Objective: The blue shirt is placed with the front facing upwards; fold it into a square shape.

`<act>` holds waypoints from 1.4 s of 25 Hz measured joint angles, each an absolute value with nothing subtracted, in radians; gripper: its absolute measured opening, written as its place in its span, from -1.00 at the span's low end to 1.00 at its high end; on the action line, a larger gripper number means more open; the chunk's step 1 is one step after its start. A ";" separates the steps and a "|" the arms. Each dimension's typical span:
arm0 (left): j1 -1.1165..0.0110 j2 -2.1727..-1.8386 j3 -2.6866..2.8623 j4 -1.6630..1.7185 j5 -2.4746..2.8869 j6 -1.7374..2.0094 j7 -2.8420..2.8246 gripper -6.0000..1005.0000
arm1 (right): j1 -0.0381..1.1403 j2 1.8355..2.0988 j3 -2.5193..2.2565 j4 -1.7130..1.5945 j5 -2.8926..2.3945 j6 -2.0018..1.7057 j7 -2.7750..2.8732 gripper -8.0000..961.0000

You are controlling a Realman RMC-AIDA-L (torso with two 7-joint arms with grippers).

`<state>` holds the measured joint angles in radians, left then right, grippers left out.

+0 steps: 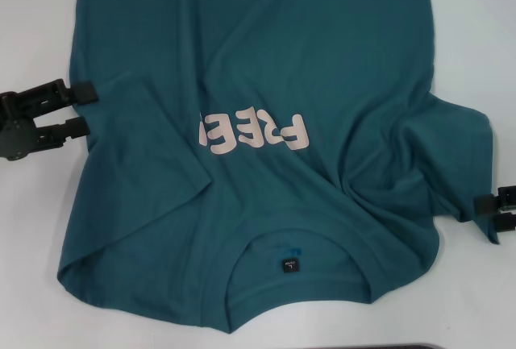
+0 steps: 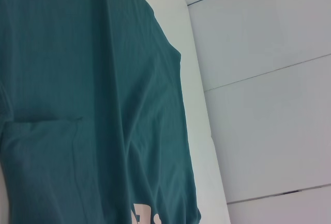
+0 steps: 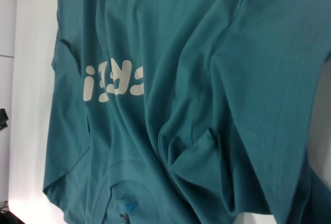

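The blue shirt [image 1: 306, 59] lies front up on the white table [image 1: 32, 236], with its round collar [image 1: 242, 280] and black neck tag [image 1: 291, 264] nearest me. Its left side and sleeve [image 1: 153, 135] are folded inward and cover the end of the pale "FREE" letters [image 1: 258, 133]. The right sleeve [image 1: 435, 155] lies bunched and wrinkled. My left gripper [image 1: 81, 110] is open and empty at the shirt's left edge. My right gripper [image 1: 488, 218] is open beside the right sleeve, at the frame's edge. The shirt also shows in the left wrist view [image 2: 77, 105] and the right wrist view [image 3: 207, 53].
Bare white tabletop borders the shirt on the left [image 1: 32, 10] and on the right [image 1: 484, 43]. A dark strip [image 1: 451, 346] marks the table's near edge. Pale wall panels [image 2: 269, 105] show beyond the table in the left wrist view.
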<state>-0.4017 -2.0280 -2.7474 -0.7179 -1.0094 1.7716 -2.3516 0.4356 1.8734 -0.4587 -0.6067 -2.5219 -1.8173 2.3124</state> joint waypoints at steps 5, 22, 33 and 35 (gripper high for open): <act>-0.401 -2.028 -2.747 -0.718 -1.009 1.772 -2.352 0.86 | 0.437 1.877 -0.472 -0.607 -2.522 -1.804 2.312 0.70; -0.401 -2.030 -2.749 -0.718 -1.009 1.772 -2.353 0.86 | 0.440 1.890 -0.475 -0.607 -2.523 -1.782 2.314 0.69; -0.400 -2.030 -2.752 -0.718 -1.012 1.772 -2.353 0.86 | 0.439 1.901 -0.459 -0.606 -2.516 -1.747 2.317 0.69; -0.400 -2.030 -2.752 -0.718 -1.011 1.772 -2.353 0.86 | 0.439 1.901 -0.437 -0.606 -2.513 -1.745 2.313 0.69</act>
